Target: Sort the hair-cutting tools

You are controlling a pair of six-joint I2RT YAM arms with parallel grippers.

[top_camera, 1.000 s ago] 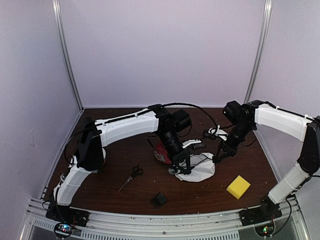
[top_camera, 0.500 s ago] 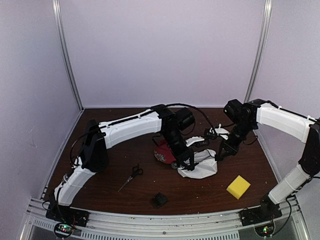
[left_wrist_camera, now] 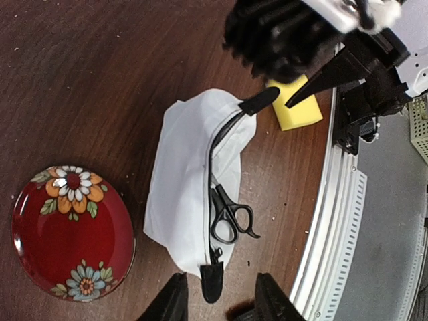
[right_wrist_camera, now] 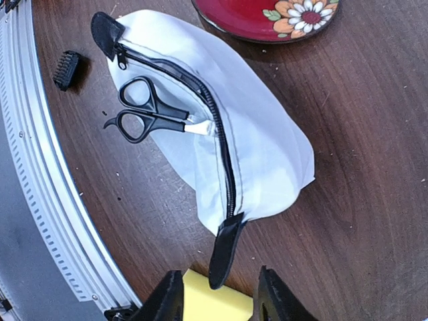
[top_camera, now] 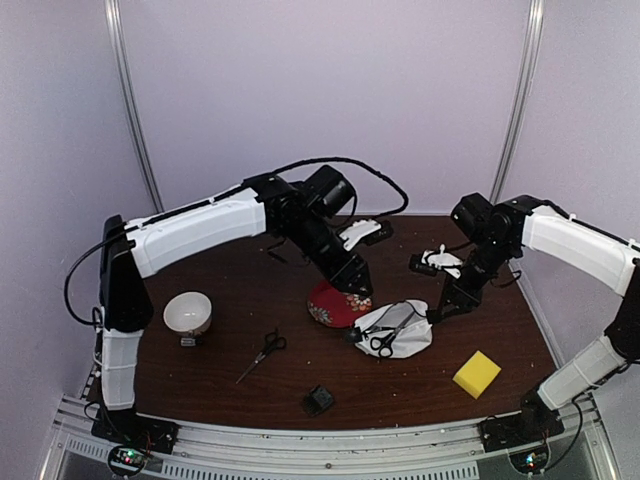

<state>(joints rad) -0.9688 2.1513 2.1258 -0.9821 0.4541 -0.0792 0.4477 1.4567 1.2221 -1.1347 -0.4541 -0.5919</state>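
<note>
Left fingers point(left_wrist_camera: 172, 302): released and empty, spread over the near end of the white pouch point(left_wrist_camera: 184, 180) at bottom centre. Right fingers point(right_wrist_camera: 168, 297): released, either side of the pouch's black zipper tab point(right_wrist_camera: 224, 251), clear of it. One scissors point(right_wrist_camera: 148, 115) lies handles-out, blades tucked into the zipper opening. The second scissors point(top_camera: 262, 354) rests on the surface point(top_camera: 230, 260) at lower left. The attachment block point(top_camera: 318, 400) sits at lower centre.

A white zip pouch point(left_wrist_camera: 180, 180) is seen lying on the dark table point(left_wrist_camera: 100, 80), close beside the red plate point(left_wrist_camera: 70, 234). A pair of scissors point(left_wrist_camera: 229, 215) is lodged at its open zip, handles out; the blades seem to be tucked inside. The left gripper point(left_wrist_camera: 217, 304) is opening, empty, well above the table.
</note>
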